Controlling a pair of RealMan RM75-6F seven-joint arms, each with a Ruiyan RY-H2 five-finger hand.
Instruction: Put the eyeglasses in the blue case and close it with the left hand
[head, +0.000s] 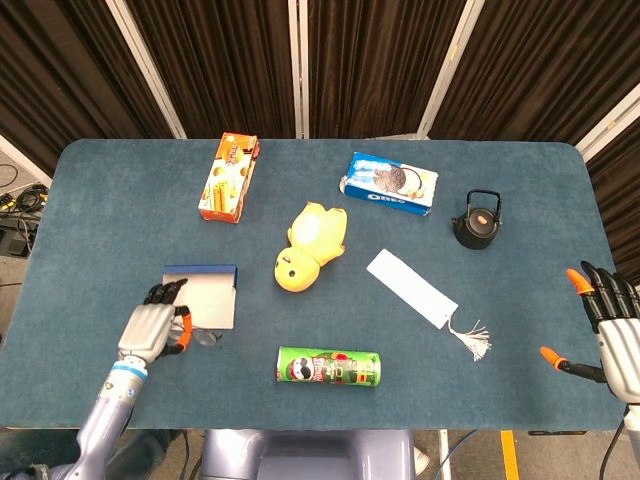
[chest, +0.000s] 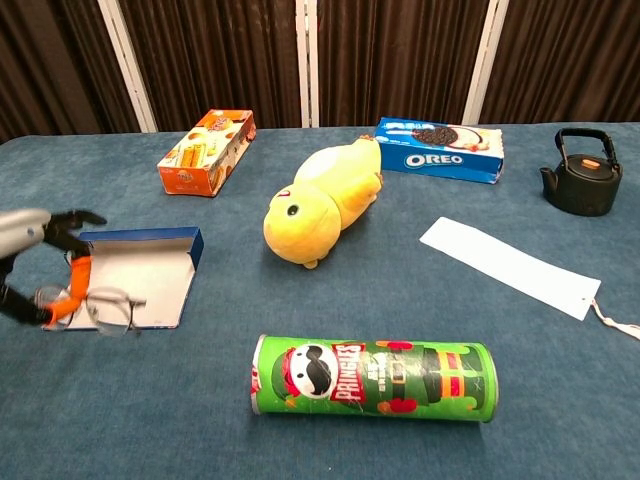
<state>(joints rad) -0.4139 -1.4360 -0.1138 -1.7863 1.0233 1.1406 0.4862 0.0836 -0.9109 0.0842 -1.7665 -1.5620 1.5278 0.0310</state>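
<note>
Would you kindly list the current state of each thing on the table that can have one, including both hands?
Blue eyeglasses case: open, lid up, empty.
Thin wire-framed eyeglasses: lifted off the table, held over the case's near edge.
Left hand: pinching the eyeglasses.
Right hand: holding nothing, fingers apart.
Green Pringles can: lying on its side.
Yellow plush duck: lying down.
Black kettle: upright, lid on.

Eyeglasses (head: 203, 338) in left hand (head: 150, 331)
</note>
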